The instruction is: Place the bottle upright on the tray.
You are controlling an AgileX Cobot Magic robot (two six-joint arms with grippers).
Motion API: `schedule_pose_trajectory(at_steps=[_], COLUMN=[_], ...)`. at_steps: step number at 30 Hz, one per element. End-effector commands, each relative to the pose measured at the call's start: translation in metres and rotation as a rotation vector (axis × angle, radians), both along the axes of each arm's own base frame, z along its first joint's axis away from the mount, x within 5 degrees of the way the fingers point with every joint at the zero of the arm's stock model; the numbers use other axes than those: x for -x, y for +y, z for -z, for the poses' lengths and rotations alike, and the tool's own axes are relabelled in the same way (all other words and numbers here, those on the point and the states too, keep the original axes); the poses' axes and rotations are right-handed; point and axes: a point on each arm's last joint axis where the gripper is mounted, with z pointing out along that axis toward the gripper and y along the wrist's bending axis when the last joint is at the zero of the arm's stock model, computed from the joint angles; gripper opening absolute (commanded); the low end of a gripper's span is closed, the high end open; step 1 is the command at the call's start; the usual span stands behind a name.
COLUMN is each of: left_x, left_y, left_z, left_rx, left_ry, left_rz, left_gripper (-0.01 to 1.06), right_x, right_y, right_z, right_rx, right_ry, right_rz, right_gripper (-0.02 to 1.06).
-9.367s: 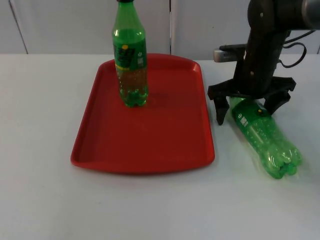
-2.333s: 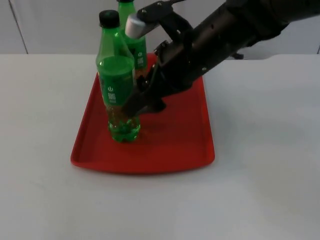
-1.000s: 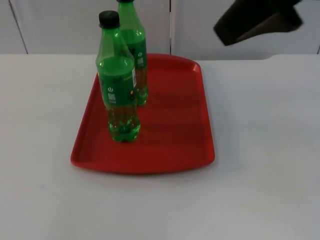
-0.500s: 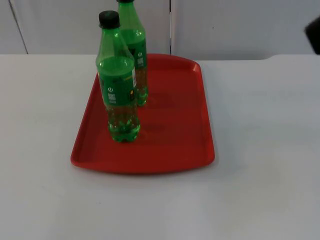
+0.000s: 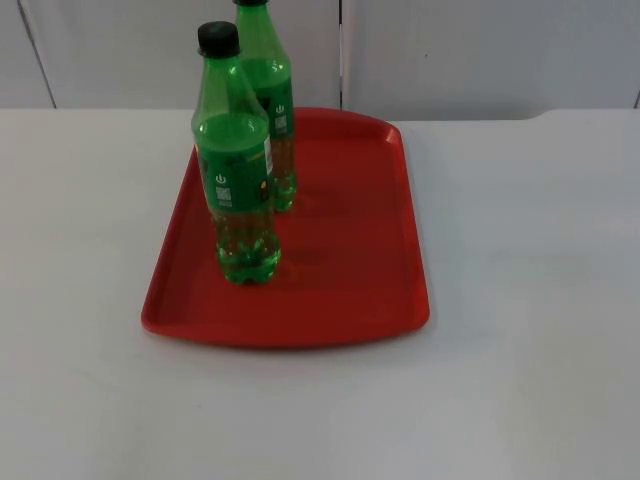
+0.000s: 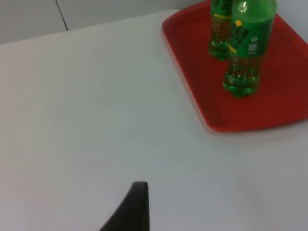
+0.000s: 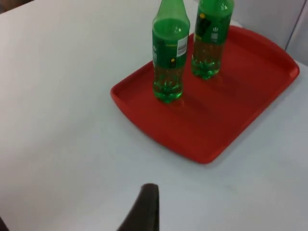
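A red tray lies left of the table's middle. Two green bottles stand upright on it. The front bottle has a black cap and sits near the tray's left rim. The rear bottle stands just behind it, close but apart. Nothing holds either one. My left gripper hangs over bare table well left of the tray, looking at the front bottle and rear bottle. My right gripper is drawn back from the tray, front bottle and rear bottle.
White table top spreads left, right and in front of the tray. The grey partition wall closes the table's far edge, just behind the tray.
The right arm set the bottle that lay right of the tray upright on the tray, let go, and pulled back out of the top view at the upper right. Both bottles stay still.
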Motion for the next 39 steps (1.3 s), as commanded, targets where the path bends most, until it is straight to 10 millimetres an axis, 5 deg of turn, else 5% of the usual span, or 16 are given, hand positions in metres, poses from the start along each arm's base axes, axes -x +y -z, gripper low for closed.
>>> schedule_pose_trajectory(at_steps=[1,24,39], left_x=[0.0,0.0,0.0], left_y=[0.001,0.001,0.001], left_z=[0.001,0.001,0.001], left_rx=[-0.008,-0.008,-0.008], left_ry=[-0.003,-0.003,-0.003], left_rz=[-0.004,-0.004,-0.004], left_gripper=[1.02,1.02,1.02], right_x=[0.011,0.093,0.083], right_y=[-0.007,-0.076,-0.069], right_z=[0.001,0.027,0.055], right_rx=[-0.012,-0.098,-0.039], right_ry=[-0.003,-0.117,-0.016], right_rz=[-0.001,0.113,0.127], right_gripper=[0.84,0.84,0.84])
